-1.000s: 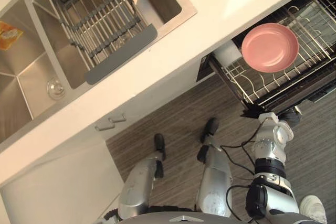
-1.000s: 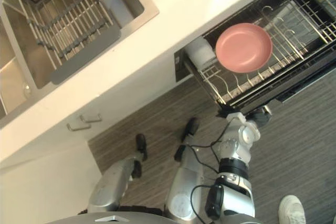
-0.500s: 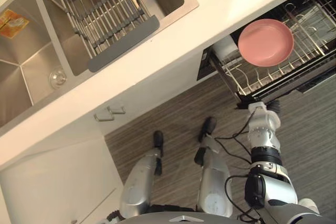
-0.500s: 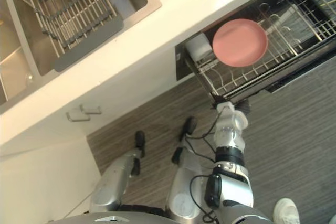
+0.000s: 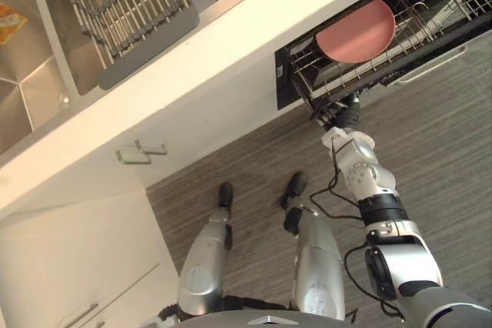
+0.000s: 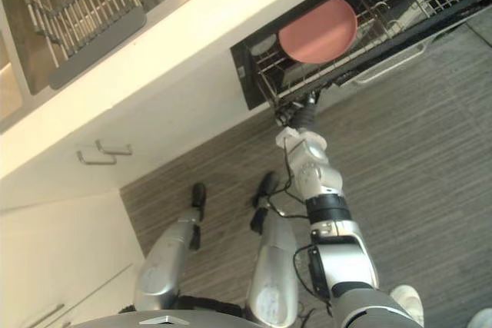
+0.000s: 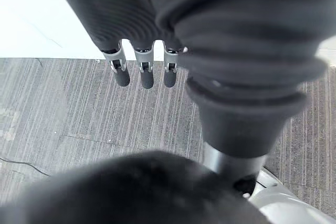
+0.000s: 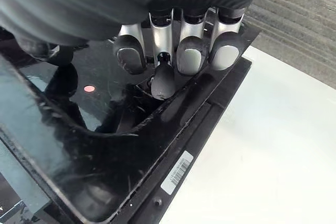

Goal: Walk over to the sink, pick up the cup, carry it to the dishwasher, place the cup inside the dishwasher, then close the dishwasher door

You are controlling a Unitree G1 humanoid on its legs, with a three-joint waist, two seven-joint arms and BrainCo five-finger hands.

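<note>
So the right hand [image 8: 191, 57] is up against the glossy black dishwasher door [image 8: 105, 145], fingers curled closed with the tips planted on the door near its edge, not gripping anything. In the head views the door sits tilted up, only part way open, with its silver handle [image 5: 430, 67] facing the floor [image 5: 461, 159]. Inside, the wire rack [image 5: 311, 74] holds a pink plate [image 5: 356, 31], and just beside the plate on the sink side there's a pale shape that looks like the cup [image 6: 264, 44], though it's too small to say how it's standing. The left hand [image 7: 142, 72] hangs over the floor with relaxed, open fingers and nothing in it. Further along the table [image 5: 231, 44] is the steel sink [image 5: 46, 74] with a drying rack [image 5: 123, 5] laid across it, and below the table edge there's a cabinet handle [image 5: 142, 153].
</note>
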